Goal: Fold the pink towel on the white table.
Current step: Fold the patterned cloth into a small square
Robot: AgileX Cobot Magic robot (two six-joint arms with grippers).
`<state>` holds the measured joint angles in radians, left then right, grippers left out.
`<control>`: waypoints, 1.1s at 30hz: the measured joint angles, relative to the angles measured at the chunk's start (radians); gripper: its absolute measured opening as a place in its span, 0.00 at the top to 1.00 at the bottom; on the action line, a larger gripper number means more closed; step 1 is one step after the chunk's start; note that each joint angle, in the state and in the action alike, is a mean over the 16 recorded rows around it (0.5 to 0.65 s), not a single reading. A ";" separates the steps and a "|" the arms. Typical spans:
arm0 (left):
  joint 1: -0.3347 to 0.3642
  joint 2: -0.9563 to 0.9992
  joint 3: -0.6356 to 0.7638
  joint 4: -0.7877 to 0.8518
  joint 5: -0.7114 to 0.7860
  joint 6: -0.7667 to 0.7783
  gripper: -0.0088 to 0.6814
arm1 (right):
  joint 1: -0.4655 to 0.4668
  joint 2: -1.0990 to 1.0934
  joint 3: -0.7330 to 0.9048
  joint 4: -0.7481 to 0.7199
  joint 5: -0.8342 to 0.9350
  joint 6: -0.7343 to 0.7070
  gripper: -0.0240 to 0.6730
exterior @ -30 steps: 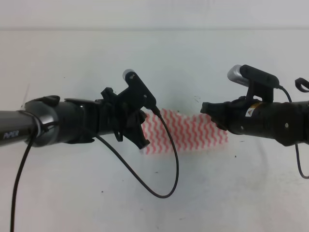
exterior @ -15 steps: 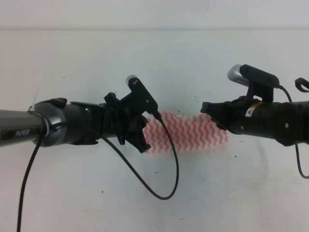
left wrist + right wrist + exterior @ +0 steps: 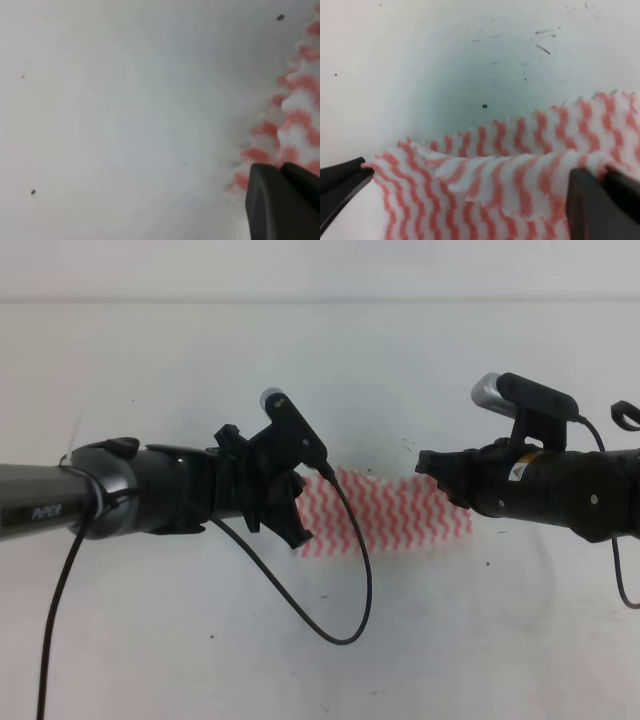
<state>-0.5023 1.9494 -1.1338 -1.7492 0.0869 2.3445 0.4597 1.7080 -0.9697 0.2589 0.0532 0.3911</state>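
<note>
Folding is being judged only part done, as the pink towel (image 3: 385,513) lies on the white table (image 3: 320,370) with the right claw (image 3: 470,192) spread around its raised edge, while the left claw's (image 3: 280,200) state cannot be told.

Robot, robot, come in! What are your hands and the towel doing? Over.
Left hand at towel edge. Right hand open around a raised fold. Nothing blocking.

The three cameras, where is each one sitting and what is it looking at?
Exterior high: above, facing down at the white table; both arms show beside the pink towel.
Left wrist: on the left arm, facing table and towel edge; one dark fingertip shows.
Right wrist: on the right arm, close over the towel; both fingertips show.
Shared: the towel on the table.
</note>
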 joint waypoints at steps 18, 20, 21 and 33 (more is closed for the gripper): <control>0.000 0.002 -0.004 0.001 0.002 -0.001 0.99 | 0.000 0.000 0.000 -0.015 -0.001 0.000 0.99; 0.000 0.002 -0.004 0.001 0.001 0.000 0.99 | 0.000 0.000 0.000 -0.015 -0.001 0.000 0.99; 0.000 0.002 -0.004 0.001 0.001 0.000 0.99 | 0.000 -0.001 0.000 -0.016 -0.001 0.000 0.99; 0.000 0.002 -0.004 0.001 0.010 0.031 0.97 | 0.000 0.000 0.000 -0.018 -0.004 0.000 0.99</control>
<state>-0.5024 1.9517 -1.1381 -1.7483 0.0970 2.3756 0.4598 1.7077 -0.9696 0.2412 0.0488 0.3911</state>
